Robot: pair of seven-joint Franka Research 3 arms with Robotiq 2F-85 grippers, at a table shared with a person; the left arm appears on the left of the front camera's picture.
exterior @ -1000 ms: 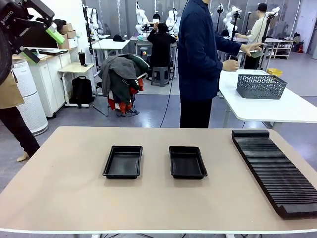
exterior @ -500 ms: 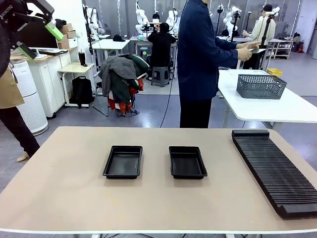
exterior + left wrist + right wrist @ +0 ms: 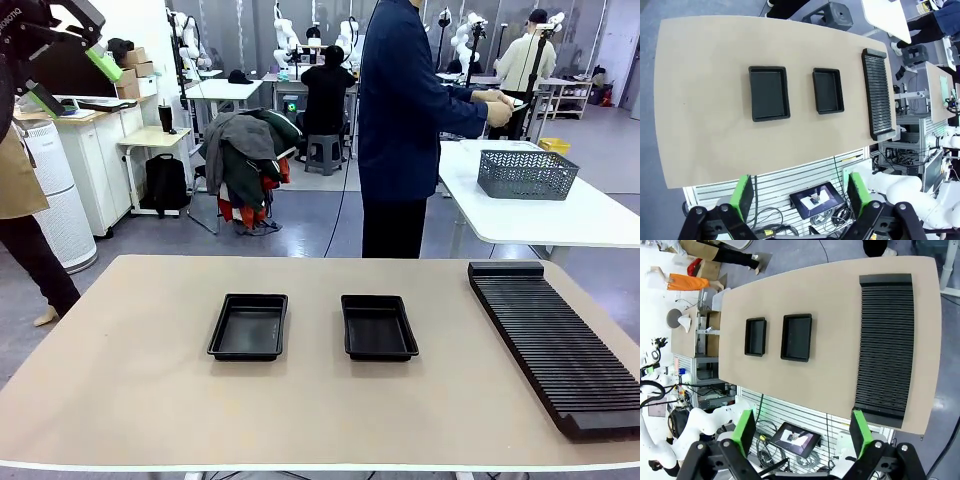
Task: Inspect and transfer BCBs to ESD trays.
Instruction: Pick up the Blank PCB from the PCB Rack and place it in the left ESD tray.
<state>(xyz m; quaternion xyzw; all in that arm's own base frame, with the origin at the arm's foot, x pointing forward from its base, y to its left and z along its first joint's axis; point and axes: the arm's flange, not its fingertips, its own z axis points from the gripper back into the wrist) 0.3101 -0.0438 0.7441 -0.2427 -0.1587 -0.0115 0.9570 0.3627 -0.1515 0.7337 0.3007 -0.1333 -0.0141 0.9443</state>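
My left pincer [image 3: 800, 186] is released, its two green-padded fingers spread wide with nothing between them. It hangs high above the left end of the table [image 3: 130, 385], tilted, and in the front view it sits up at the far left corner. My right pincer [image 3: 802, 424] is also released, with its fingers parted just as wide and nothing in their grip. From its own camera it looks down on the whole tabletop from well above. Two black ESD trays lie side by side near the middle of the table, apart from each other and with their long sides running near to far. The left tray [image 3: 216, 338] is just left of centre and the right tray [image 3: 410, 340] just right of it. Both sit flat, and both show bare black floors inside their raised rims. Well to the right of them a long black ribbed rack [image 3: 555, 350] lies along the right side of the table, reaching from the far edge almost to the near one and touching neither tray. At the far side a person [image 3: 400, 130] in a dark blue coat stands turned toward the right. The person's hands [image 3: 496, 106] are raised together over a white side table [image 3: 590, 215] that stands beyond my own. I cannot tell whether those hands hold a board, as they are too small to read. On the side table, near the hands, sits a grey mesh basket [image 3: 527, 173]. Both of my pincers are well clear of the trays and the rack.
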